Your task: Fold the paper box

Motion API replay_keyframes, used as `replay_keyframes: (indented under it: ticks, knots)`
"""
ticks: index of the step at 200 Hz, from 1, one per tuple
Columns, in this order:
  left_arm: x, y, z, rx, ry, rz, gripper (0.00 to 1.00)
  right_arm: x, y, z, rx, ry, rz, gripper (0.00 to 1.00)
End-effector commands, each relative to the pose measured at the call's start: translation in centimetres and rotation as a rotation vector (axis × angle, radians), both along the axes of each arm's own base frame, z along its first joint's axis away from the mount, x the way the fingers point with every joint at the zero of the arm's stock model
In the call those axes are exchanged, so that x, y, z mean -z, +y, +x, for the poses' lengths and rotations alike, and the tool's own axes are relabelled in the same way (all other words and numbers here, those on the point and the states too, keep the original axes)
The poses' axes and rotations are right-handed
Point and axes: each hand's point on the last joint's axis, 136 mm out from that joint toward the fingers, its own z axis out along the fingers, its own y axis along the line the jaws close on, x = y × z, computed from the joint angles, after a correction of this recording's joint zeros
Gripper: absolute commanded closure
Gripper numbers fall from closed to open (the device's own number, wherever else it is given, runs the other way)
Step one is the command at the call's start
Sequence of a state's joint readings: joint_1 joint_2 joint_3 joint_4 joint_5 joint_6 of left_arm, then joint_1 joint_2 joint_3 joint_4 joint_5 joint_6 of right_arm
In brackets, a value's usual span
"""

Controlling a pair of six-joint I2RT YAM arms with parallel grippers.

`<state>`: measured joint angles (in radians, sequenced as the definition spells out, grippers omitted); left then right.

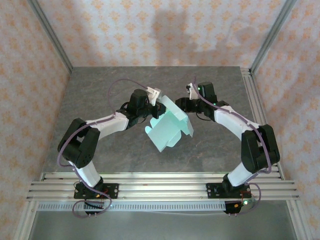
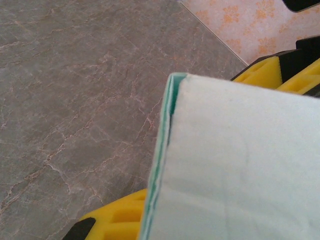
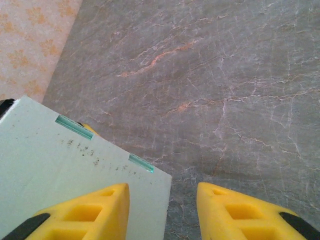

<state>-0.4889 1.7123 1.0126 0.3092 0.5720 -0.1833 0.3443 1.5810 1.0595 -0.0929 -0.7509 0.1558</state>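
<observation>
While it hangs tilted over the veined grey table (image 1: 100, 100), the thin mint card box (image 1: 170, 127) points one corner at the arm bases. Left gripper (image 1: 157, 101) pinches its far edge. Right gripper (image 3: 162, 200) stands apart, one yellow finger (image 3: 90, 210) against its slotted edge.

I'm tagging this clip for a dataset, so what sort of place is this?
Probably a robot test cell: a grey stone-look table walled by patterned panels, with two arms bolted to aluminium rails at its near edge.

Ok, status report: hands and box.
Left hand shut on box. Right hand open, box edge beside it, not gripped. Box part-folded, held above table.
</observation>
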Motion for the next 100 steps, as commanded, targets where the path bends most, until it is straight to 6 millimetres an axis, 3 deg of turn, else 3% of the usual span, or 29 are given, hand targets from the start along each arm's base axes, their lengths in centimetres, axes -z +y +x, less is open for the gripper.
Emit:
replay_keyframes:
  ticks: [1,15,40,61,76,100]
  knots:
    - [-5.6,-1.0,0.9,0.009,-0.151,-0.082,1.0,-1.1,1.6,-2.2,-0.091,0.041,0.049,0.6]
    - [-5.5,-0.8,0.8,0.007,-0.153,-0.072,1.0,-0.9,1.8,-2.4,-0.109,0.061,0.05,0.6]
    - [-5.7,-0.8,0.9,0.001,-0.159,-0.08,1.0,-0.7,3.9,-4.8,-0.249,0.052,0.037,0.58]
    - [-6.2,-0.8,1.5,-0.03,-0.141,-0.117,1.0,-0.1,4.5,-5.6,-0.279,0.063,0.015,0.58]
    - [-6.6,-1.0,1.7,-0.044,-0.133,-0.141,1.0,0.1,4.1,-5.3,-0.252,0.057,-0.013,0.58]
    - [-6.6,0.0,2.4,-0.123,-0.1,-0.137,1.0,-0.5,1.4,-3.0,-0.084,0.011,-0.086,0.53]
